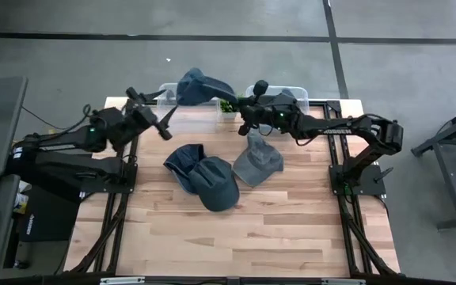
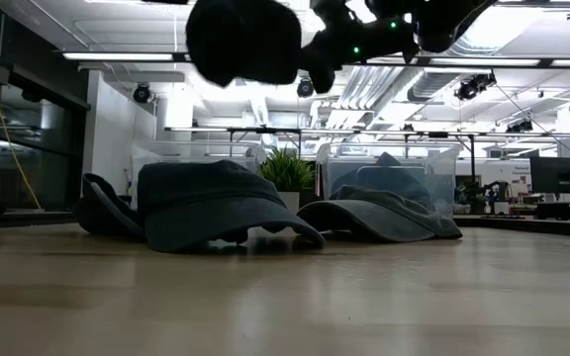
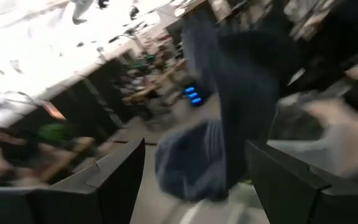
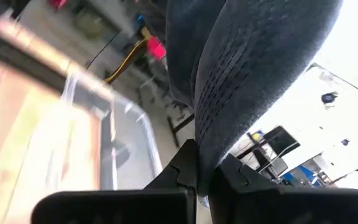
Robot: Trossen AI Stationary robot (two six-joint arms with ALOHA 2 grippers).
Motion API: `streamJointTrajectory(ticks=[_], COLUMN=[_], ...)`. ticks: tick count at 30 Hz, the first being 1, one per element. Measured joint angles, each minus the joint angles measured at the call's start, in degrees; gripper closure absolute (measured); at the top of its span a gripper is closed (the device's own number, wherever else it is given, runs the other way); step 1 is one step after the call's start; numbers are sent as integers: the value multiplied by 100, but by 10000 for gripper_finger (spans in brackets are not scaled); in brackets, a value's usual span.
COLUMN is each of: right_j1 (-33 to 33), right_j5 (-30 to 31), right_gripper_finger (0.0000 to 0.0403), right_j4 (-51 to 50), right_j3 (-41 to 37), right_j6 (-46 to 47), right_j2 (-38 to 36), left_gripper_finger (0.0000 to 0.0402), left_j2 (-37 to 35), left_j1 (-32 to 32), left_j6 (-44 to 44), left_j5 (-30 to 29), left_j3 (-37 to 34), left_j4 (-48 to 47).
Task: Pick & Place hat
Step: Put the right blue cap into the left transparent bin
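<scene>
Wooden slats form the table (image 1: 252, 229), set on grey floor. Near its middle lie two dark blue caps (image 1: 203, 176) and a grey cap (image 1: 258, 162). Behind them stand two clear bins (image 1: 169, 99) flanking a small plant (image 1: 226, 105). Above the left bin hangs the hat (image 1: 203, 85); the left gripper (image 1: 167, 111) beside it stands open, empty. The right gripper (image 1: 242, 111) is clamped on dark hat cloth (image 4: 241, 68).

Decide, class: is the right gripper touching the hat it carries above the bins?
Touching. In the right wrist view, the right gripper has its dark fingers pinched shut on the hat's fabric, with no gap between them.
</scene>
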Motion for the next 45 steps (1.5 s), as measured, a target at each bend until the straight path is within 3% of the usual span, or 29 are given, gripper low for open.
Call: streamJointTrajectory(ticks=[6,13,20,24,28,32,40,45], right_j1=[-278,-418,-433,-429,-385,-283,-129,6], right_j5=[-260,-403,-134,14,108,609,1037,941], right_gripper_finger=[397,397,397,397,397,397,397,397], right_j4=[-1498,-2394,-2995,-2979,-2899,-2758,-2265,-2197], right_j3=[877,1617,2302,2655,2717,2721,2715,2715], right_j6=[-551,-1236,-2314,-2642,-3108,-3803,-4547,-4913], right_j2=[0,124,879,1178,1375,1459,1523,1523], left_gripper_finger=[128,128,128,128,128,128,128,129], left_j2=[-433,-1048,-1788,-2042,-2088,-2083,-2084,-2085], left_j1=[0,0,0,0,0,0,4,7], left_j6=[-1155,-1984,-2773,-3218,-3563,-3846,-5330,-5744], left_j5=[492,596,987,928,641,460,-1146,-1583], left_j3=[0,-4,-196,-459,-749,-1157,-1530,-1532], left_j4=[-1052,-1967,-2171,-2171,-2087,-1492,-609,-419])
